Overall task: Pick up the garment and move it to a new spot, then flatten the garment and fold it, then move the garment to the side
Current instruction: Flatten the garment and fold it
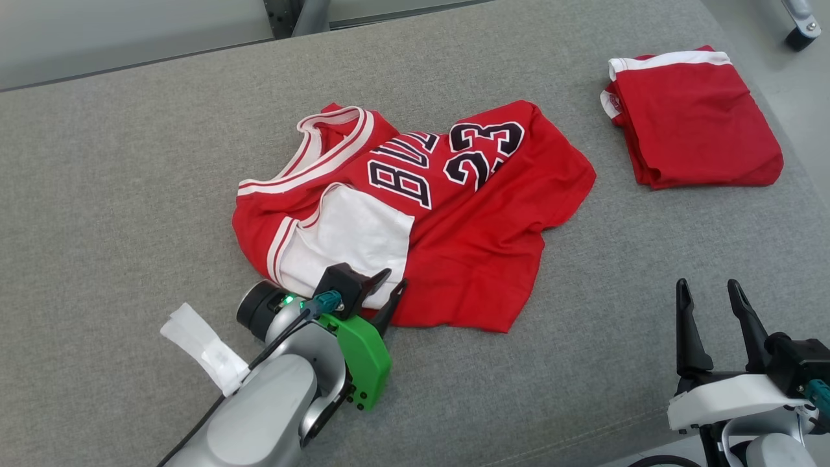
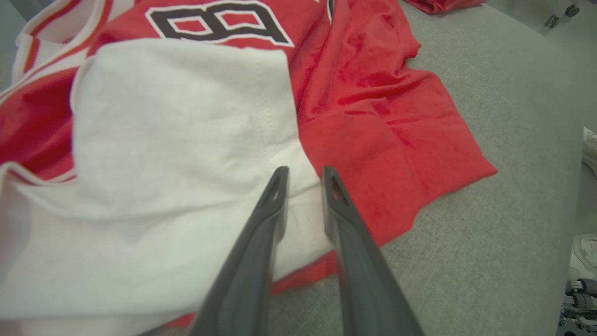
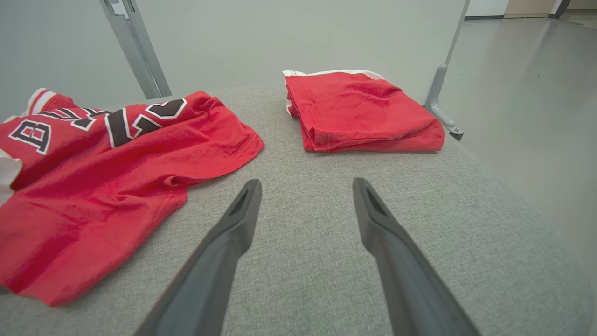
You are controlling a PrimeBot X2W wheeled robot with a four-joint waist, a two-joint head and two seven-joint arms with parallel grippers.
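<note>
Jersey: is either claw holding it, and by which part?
Not held. The left gripper is open at the white near edge of the jersey; the right gripper is open, apart.

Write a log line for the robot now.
left gripper: open, at edge of jersey | right gripper: open, holding nothing | folded garment: far right

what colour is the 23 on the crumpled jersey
Black with a white outline on the red jersey; head view shows it best.

We're in a lab or test room here, not a home: a grey padded table [image 1: 130,162] with bare metal posts [image 3: 135,46] rising at its far edge and a caster [image 1: 801,32] just past its corner. Plain pale wall [image 3: 280,37] behind, smooth grey floor [image 3: 536,93] alongside.
</note>
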